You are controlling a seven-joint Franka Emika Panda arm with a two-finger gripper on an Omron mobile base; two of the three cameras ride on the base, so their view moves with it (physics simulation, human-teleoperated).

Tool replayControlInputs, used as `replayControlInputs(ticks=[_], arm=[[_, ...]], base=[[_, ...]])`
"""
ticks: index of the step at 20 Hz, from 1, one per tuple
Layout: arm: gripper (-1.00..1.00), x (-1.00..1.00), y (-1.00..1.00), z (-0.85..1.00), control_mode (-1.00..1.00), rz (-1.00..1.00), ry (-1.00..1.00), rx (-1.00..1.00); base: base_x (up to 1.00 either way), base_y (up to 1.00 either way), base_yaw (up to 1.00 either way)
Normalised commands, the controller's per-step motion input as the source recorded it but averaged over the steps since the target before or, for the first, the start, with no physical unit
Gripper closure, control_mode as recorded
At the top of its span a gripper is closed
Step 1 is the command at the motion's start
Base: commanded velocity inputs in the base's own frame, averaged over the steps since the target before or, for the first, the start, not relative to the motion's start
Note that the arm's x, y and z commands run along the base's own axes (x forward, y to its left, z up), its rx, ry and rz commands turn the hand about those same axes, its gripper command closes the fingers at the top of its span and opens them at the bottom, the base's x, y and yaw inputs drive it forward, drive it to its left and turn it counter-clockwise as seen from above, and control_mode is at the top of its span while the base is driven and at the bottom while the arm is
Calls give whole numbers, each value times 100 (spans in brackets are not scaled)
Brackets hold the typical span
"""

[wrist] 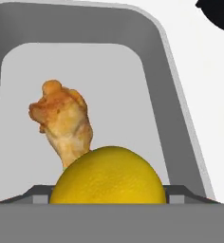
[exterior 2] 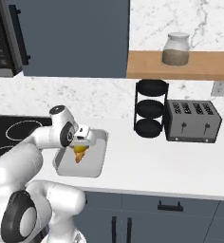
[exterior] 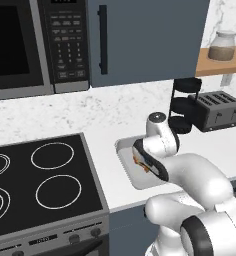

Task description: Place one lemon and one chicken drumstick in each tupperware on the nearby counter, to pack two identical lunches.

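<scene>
Item: packing of one lunch, lemon stage. The gripper (exterior 2: 80,144) is seen over a grey tupperware (exterior 2: 100,161) that rests on the white tabletop (exterior 2: 180,171), just beside the black cooktop (exterior: 40,185). In the hand view a lemon (wrist: 108,175) sits between the finger tips, close to the camera, with the jaws set wide about it — whether it is gripped or merely bracketed cannot be told. A chicken drumstick (wrist: 64,126) is already laid on the container floor, just past the lemon. The step in hand is judged to be the setting down of the lemon next to the drumstick; the next move would call for a short lowering, a clean release clear of the meat, and a straight lift out past the container wall (wrist: 180,104). A round fruit may roll once freed. Further back are noted a dark toaster (exterior 2: 192,121), a black tiered rack (exterior 2: 149,107), a lidded jar (exterior 2: 175,50) on the wooden wall shelf (exterior 2: 204,66), and a microwave (exterior: 35,45). Writing — the microwave keypad and the cooktop front carry small marks, too fine to be read; no brand is legible.
</scene>
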Motion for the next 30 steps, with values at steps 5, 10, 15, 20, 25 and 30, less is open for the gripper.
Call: replayControlInputs(ticks=[5,10,15,20,25,30], arm=[[100,100,-4,0,-100,0,31,1],[100,26,-12,-45,-100,1,15,1],[100,0,-1,-75,-100,1,0,0],[100,-2,0,-31,-100,0,0,0],[100,-43,-18,3,-100,0,-9,1],[-100,-1,0,0,-100,0,-1,0]], base=[[0,0,0],[0,0,0],[0,0,0],[0,0,0],[0,0,0],[0,0,0]])
